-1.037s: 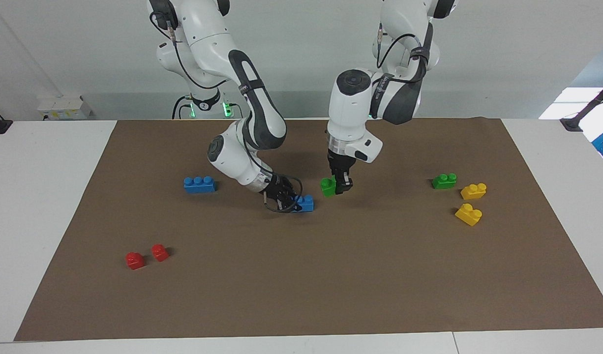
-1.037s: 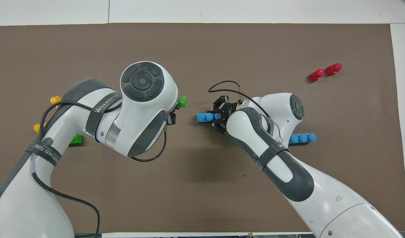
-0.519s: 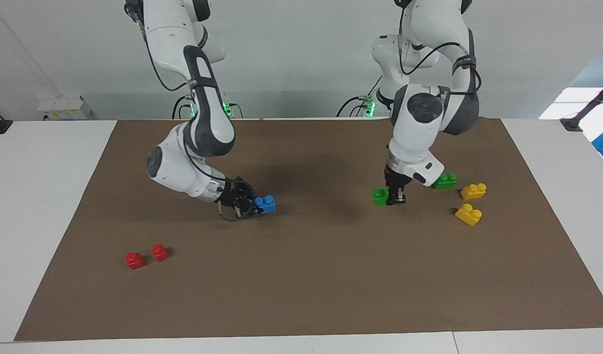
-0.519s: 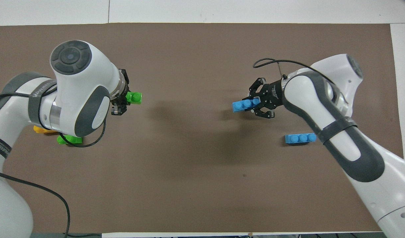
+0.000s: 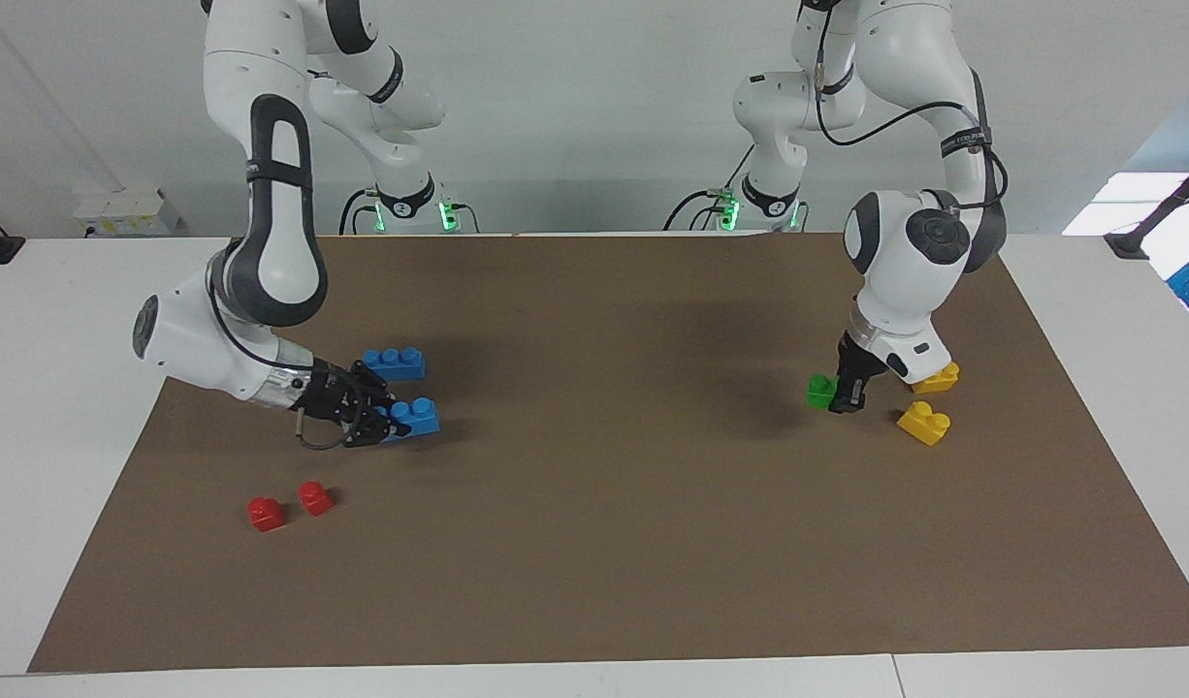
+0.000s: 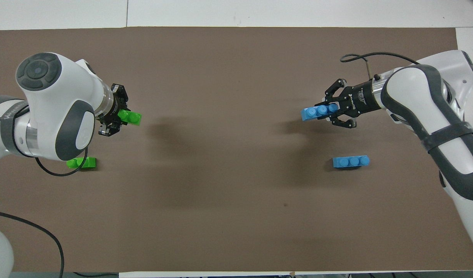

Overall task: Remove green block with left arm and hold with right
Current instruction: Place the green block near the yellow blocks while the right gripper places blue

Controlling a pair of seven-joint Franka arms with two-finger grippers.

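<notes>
My left gripper (image 5: 845,396) is shut on a green block (image 5: 820,391) with two studs and holds it low over the mat, close to two yellow bricks. The overhead view shows this gripper (image 6: 120,115) with the green block (image 6: 132,117) sticking out of it. My right gripper (image 5: 373,424) is shut on a three-stud blue brick (image 5: 415,417) low over the mat at the right arm's end. It shows in the overhead view (image 6: 331,112) with the blue brick (image 6: 313,113) in it.
A second green block (image 6: 82,163) lies near the left arm. Two yellow bricks (image 5: 925,423) (image 5: 938,378) lie beside the left gripper. Another blue brick (image 5: 394,364) and two red blocks (image 5: 265,513) lie at the right arm's end. All are on a brown mat (image 5: 594,543).
Both arms have swung apart from the table's middle toward their own ends. The left gripper carried the green block with it, the right gripper the blue brick.
</notes>
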